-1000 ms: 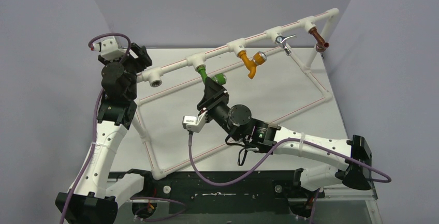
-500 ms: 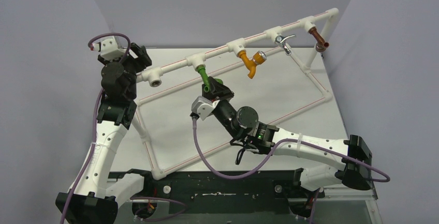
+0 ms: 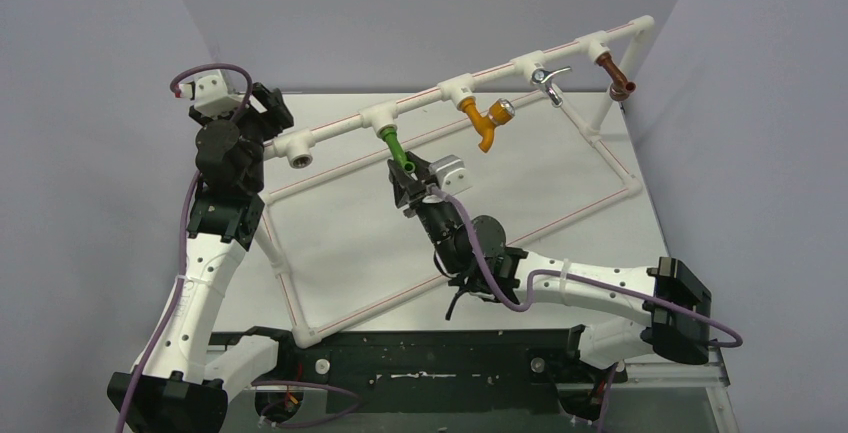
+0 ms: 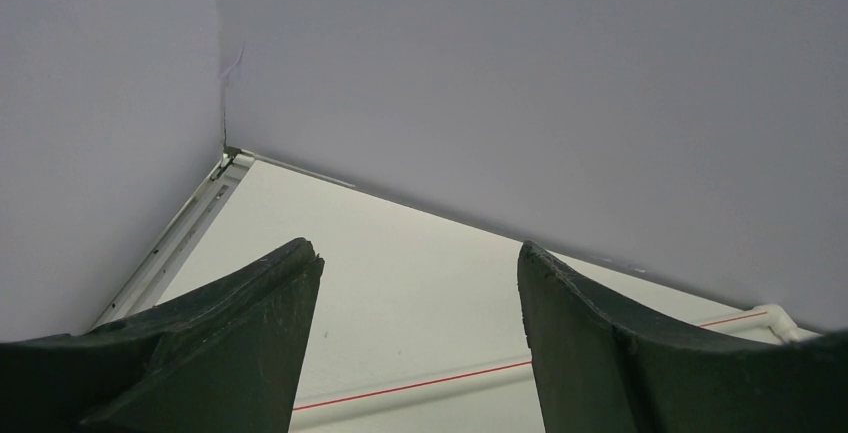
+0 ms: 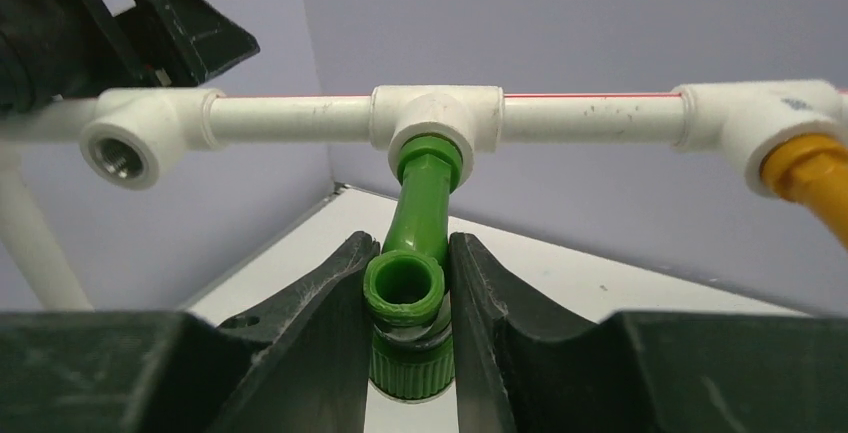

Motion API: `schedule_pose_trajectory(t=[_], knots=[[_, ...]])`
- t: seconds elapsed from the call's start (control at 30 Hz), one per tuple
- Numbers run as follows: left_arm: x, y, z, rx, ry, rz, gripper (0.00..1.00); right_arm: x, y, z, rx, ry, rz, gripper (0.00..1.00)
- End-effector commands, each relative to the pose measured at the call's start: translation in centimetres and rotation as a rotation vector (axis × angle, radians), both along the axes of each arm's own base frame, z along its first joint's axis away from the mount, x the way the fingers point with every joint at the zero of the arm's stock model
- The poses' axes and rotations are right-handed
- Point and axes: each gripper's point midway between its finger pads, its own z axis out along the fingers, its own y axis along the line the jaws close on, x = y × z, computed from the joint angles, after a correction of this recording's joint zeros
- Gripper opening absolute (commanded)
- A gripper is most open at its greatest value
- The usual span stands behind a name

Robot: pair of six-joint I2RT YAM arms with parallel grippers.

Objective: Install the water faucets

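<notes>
The green faucet [image 3: 398, 150] hangs by its stem from a white tee [image 3: 380, 116] on the raised pipe rail. In the right wrist view its open spout end [image 5: 404, 283] faces the camera and its stem runs up into the tee [image 5: 435, 118]. My right gripper [image 3: 410, 179] is shut on the faucet body, with one finger [image 5: 335, 298] on each side of it [image 5: 412, 243]. The green knob shows just below the spout. My left gripper [image 3: 268, 111] is open and empty beside the rail's left end [image 4: 420, 258].
An empty threaded socket [image 3: 300, 160] [image 5: 118, 153] sits left of the green faucet. An orange tap [image 3: 483, 121] [image 5: 805, 173], a chrome tap [image 3: 546, 80] and a brown tap [image 3: 618, 81] hang further right. A white pipe frame [image 3: 600, 158] lies on the table.
My right wrist has rolled about the green faucet; its camera block swung from the left of the gripper to the right. The faucet's knob went out of sight in the top view. The left arm stayed still.
</notes>
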Motion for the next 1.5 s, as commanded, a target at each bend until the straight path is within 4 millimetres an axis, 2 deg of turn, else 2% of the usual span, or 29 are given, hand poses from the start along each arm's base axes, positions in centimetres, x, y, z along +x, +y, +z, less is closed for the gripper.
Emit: schedule_pose_trajectory(t=[0.0,0.4,0.63,0.8,0.97,1.17,1.2,1.23,1.47], knots=[[-1.1,-0.3,-12.1,0.075,0.402,-0.035,0.7,-1.5,-1.0,5.0,0.566,0.12,0.134,0.0],[-1.2,-0.2,-12.1,0.075,0.402,-0.033,0.7,-1.1,-3.3,5.2,1.158,0.399,0.245,0.0],[-1.1,-0.3,-12.2,0.074,0.404,-0.035,0.7,-0.2,-3.2,3.9,1.359,0.575,0.218,0.0],[-1.2,-0.2,-12.0,0.073,0.4,-0.033,0.7,0.4,-2.8,3.4,1.45,0.724,0.168,0.0],[-1.2,-0.2,-12.1,0.075,0.401,-0.03,0.7,0.2,-2.9,4.4,1.517,0.736,0.211,0.0],[-1.1,-0.2,-12.2,0.076,0.404,-0.031,0.7,0.2,-2.4,4.1,1.502,0.752,0.211,0.0],[-1.1,-0.2,-12.2,0.076,0.404,-0.031,0.7,0.2,-2.4,3.9,1.496,0.755,0.209,0.01],[-1.1,-0.2,-12.2,0.076,0.404,-0.031,0.7,0.2,-2.4,3.7,1.489,0.761,0.204,0.07],[-1.1,-0.2,-12.3,0.077,0.408,-0.028,0.7,0.0,-2.6,2.7,1.436,0.767,0.187,0.51]])
